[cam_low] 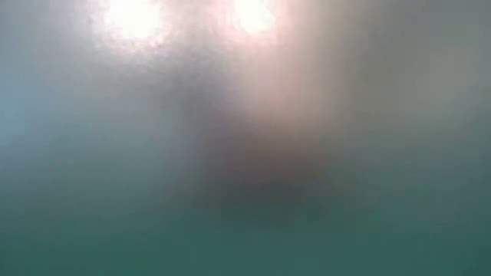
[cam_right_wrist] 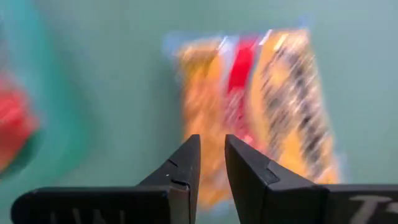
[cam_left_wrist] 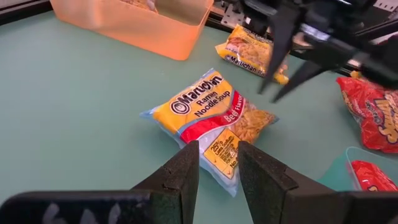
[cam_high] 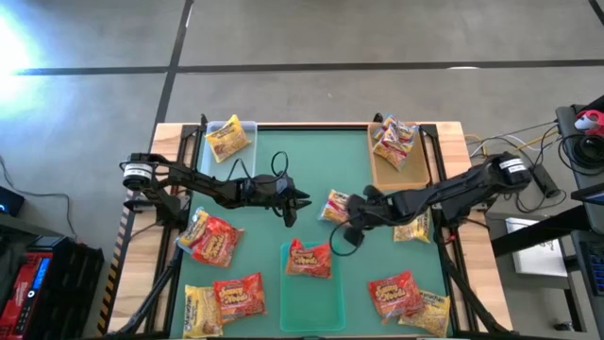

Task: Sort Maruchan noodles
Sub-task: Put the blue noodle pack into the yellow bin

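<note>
Both arms reach in over the green worktop (cam_high: 255, 274) toward its middle. The left gripper (cam_high: 300, 198) hovers with its jaws narrow and empty, pointing at a yellow beef packet (cam_high: 337, 205) that lies flat just beyond its tips. The right gripper (cam_high: 345, 213) is just beside the same packet on the other side, its jaws also narrow with nothing between them.

One yellow packet (cam_high: 227, 141) lies in the clear tray (cam_high: 247, 126) at the far left corner. Pink-labelled packets (cam_high: 394, 142) sit in the brown tray (cam_high: 379, 170) at the far right. A red packet (cam_high: 309, 259) rests on the green tray (cam_high: 316, 307) at the near edge. Other packets lie scattered on both near sides. The low view is fogged.
</note>
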Controlling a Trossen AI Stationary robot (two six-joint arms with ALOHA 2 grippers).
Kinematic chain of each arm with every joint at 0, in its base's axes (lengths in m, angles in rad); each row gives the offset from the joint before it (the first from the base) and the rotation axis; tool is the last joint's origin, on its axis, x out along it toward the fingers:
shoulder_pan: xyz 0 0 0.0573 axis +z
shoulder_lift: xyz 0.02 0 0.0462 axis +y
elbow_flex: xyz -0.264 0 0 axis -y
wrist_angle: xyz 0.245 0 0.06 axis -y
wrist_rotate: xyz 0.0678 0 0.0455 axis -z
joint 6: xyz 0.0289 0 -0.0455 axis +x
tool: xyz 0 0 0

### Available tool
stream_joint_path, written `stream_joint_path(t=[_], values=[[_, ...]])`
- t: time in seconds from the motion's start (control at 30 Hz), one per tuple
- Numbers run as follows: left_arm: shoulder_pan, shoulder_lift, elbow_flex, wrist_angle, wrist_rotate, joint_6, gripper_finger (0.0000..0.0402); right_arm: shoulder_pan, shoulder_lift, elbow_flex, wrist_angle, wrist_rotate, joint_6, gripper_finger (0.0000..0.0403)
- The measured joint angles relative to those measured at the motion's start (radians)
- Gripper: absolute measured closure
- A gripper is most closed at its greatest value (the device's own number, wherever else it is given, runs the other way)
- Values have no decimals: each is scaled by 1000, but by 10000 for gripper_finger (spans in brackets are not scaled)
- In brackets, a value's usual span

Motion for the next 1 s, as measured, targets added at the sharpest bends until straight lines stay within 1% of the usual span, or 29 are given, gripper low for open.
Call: stream_joint_path(t=[0.07, 0.13, 0.27, 0.37, 0.57, 0.73, 0.87, 1.0], values=[[0, 0, 0, -3, 0, 0, 308, 0, -18, 8, -69, -109, 60, 339], [0, 0, 0, -5, 0, 1, 308, 4, -27, 8, -118, -181, 118, 339], [0, 0, 0, -3, 0, 4, 308, 9, -22, -2, -140, -203, 157, 339], [0, 0, 0, -2, 0, 4, 308, 5, -2, -5, -126, -194, 137, 339], [0, 0, 0, 2, -1, 4, 308, 0, 48, -6, -121, -104, 111, 339], [0, 0, 0, 2, -1, -2, 308, -21, 89, -6, -96, -63, 97, 339], [0, 0, 0, 3, -1, -2, 308, -48, 129, -3, -19, -15, 30, 339], [0, 0, 0, 4, -1, -3, 308, -97, 175, -3, 110, 11, -64, 339]])
